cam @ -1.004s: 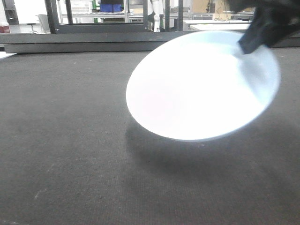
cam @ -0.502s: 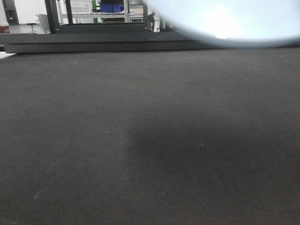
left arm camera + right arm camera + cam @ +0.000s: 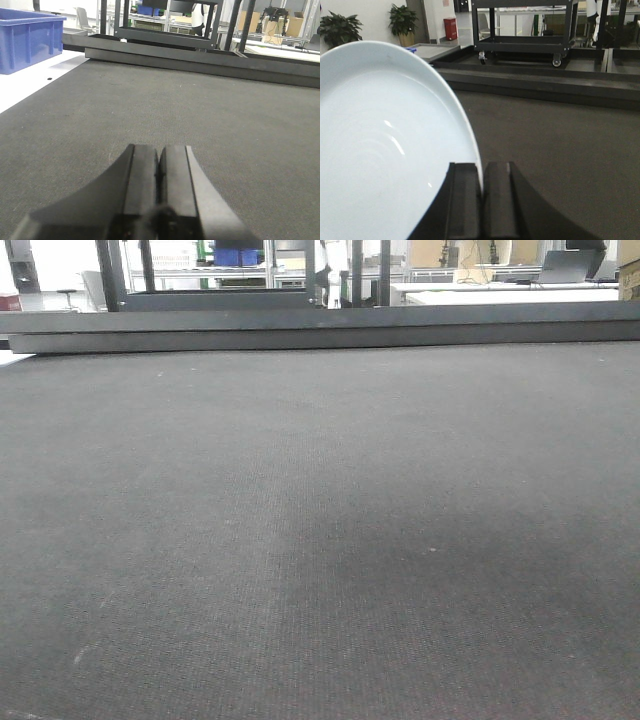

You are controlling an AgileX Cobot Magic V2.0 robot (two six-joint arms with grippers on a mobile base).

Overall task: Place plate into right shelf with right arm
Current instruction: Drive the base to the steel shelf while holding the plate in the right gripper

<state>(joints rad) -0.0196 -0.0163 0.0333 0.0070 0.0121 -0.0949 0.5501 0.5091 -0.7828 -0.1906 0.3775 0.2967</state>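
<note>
1. The plate [image 3: 385, 150] is off the table and held in the air on the right arm; it fills the left of the right wrist view, tilted on edge, with what looks like its hollow face toward the camera; the front view shows none of it, only the dark mat [image 3: 300, 540].
2. The right claw [image 3: 481, 200] is clamped on the plate's rim, one finger on each face; the left claw [image 3: 159, 185] is closed with nothing between its fingers, low over the mat; a blue bin [image 3: 25, 40] stands off to its side.
3. Handling, as I judge it: the plate is stiff and will not bend; it is glazed and smooth, so it may slip or swing in a rim pinch; it would break if dropped or knocked on a metal edge; held by one edge, its weight pulls hard on the grip.
4. Hold: the rim is the only place to grip; a firm squeeze and slow turns would suit.
5. The shelf is not plainly in any view, so the carry is not yet done; a black wheeled cart [image 3: 520, 47] stands beyond the mat.
</note>
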